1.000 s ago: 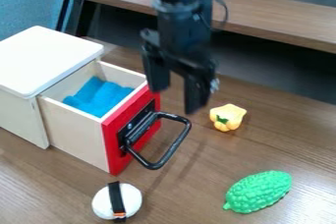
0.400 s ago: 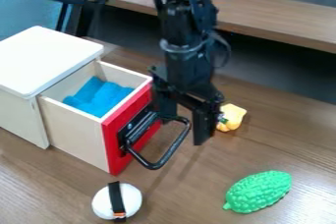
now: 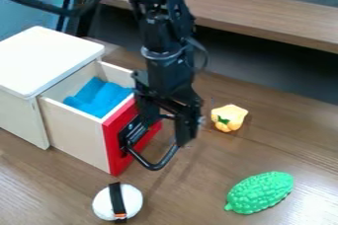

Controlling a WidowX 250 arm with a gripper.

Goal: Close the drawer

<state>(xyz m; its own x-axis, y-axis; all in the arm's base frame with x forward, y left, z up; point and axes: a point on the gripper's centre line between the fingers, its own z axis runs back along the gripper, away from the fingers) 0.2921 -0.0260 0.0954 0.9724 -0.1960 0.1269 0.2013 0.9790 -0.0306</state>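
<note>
Drawer [image 3: 74, 132] stood well out from the white-topped box [image 3: 46, 61], with a blue cloth [image 3: 99, 96] inside it. Its long axis ran from the box out toward the camera and to the right, ending in the red front [image 3: 119, 160]. A white ball with a black band [image 3: 135, 202] sat on the table on the camera side of the box, just beyond the drawer's near corner. On the red front hung the black handle [image 3: 155, 166].

My gripper [image 3: 167, 132] was at the drawer's outer end, away from the box, its fingers spread and pointing down around part of the handle; whether they touched it, I couldn't tell. So the drawer lay to my left, and I judged that my push had to run along its axis, straight back toward the box; pushing askew could make it bind. Farther right of the box lay the yellow pepper [image 3: 229, 117], then the green bumpy vegetable [image 3: 261, 192].
</note>
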